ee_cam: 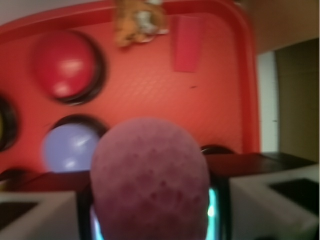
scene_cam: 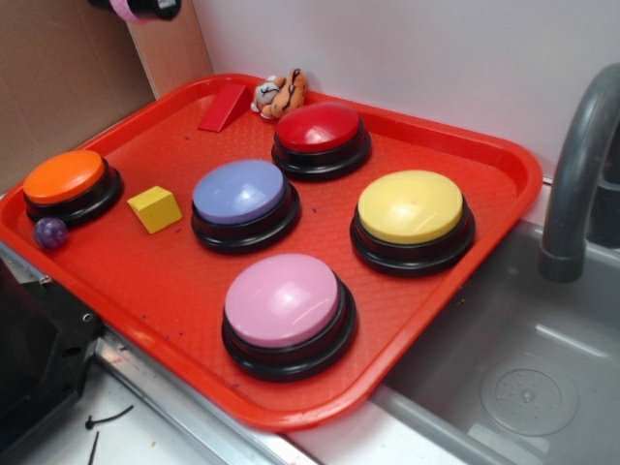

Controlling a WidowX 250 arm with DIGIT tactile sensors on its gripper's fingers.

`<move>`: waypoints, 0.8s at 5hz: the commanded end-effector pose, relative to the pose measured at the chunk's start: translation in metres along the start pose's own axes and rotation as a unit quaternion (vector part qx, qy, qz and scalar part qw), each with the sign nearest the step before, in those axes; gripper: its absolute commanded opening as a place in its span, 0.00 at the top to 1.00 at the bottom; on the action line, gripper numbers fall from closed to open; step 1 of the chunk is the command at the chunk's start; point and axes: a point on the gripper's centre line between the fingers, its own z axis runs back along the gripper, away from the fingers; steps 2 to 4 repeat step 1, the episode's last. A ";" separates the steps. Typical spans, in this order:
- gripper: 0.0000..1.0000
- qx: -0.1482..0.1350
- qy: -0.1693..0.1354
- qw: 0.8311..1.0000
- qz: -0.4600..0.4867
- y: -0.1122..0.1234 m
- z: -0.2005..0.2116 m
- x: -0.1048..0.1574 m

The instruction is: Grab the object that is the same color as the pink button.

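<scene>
Red tray sits next to a grey sink w/ faucet at right. On it, 5 dome buttons: orange button far left, lavender-blue button centre, red button behind, yellow button right, pink button nearest. Yellow cube btwn orange & lavender. Purple marble just beside orange. Red wedge & tiger toy at back edge. Gripper barely in view, top left, w/ sth pink on it.

Knitted pink ball in claw
</scene>
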 end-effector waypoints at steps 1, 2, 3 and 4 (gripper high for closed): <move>1.00 0.032 -0.041 0.998 0.034 0.009 0.034 -0.015; 1.00 0.032 -0.041 0.998 0.034 0.009 0.034 -0.015; 1.00 0.032 -0.041 0.998 0.034 0.009 0.034 -0.015; 1.00 0.032 -0.041 0.998 0.034 0.009 0.034 -0.015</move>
